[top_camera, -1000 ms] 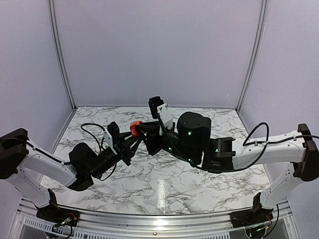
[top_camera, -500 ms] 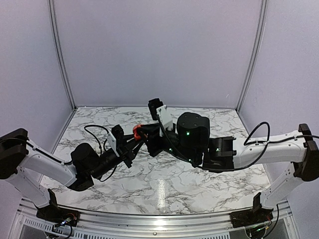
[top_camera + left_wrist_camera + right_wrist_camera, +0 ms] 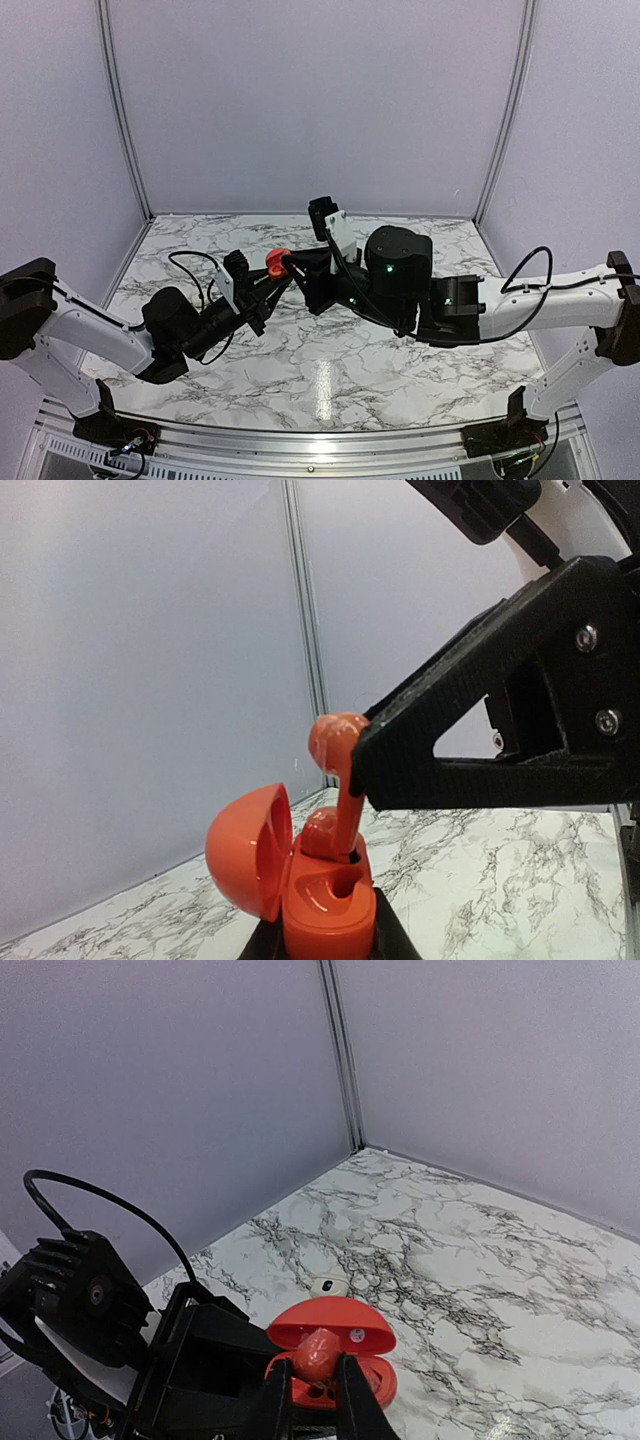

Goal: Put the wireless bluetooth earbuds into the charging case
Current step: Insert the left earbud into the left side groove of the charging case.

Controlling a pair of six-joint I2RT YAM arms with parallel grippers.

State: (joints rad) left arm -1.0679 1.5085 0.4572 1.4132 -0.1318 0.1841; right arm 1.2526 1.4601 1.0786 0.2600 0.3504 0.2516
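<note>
Up in the air above the middle of the table, the small red curved plastic earbud (image 3: 338, 748) is pinched by its fat top end in my right gripper (image 3: 315, 1385), whose two fingers are close together on it. Its thin stem points straight down, so it can slide into a hole. The stem's tip is right at the round red plastic charging case (image 3: 325, 910), and I cannot tell if it is all the way in. My left gripper (image 3: 265, 283) squeezes the case at its bottom from both sides and holds it upright, so it will not slip when I push down. The round red lid (image 3: 250, 850) hangs open to one side, out of the way. A second red earbud (image 3: 320, 832) looks like it is sitting in its hole, and the near hole looks empty. Far below, a little white object with a dark spot (image 3: 327, 1286) lies on the white marble table (image 3: 330, 350), well apart from my work.
</note>
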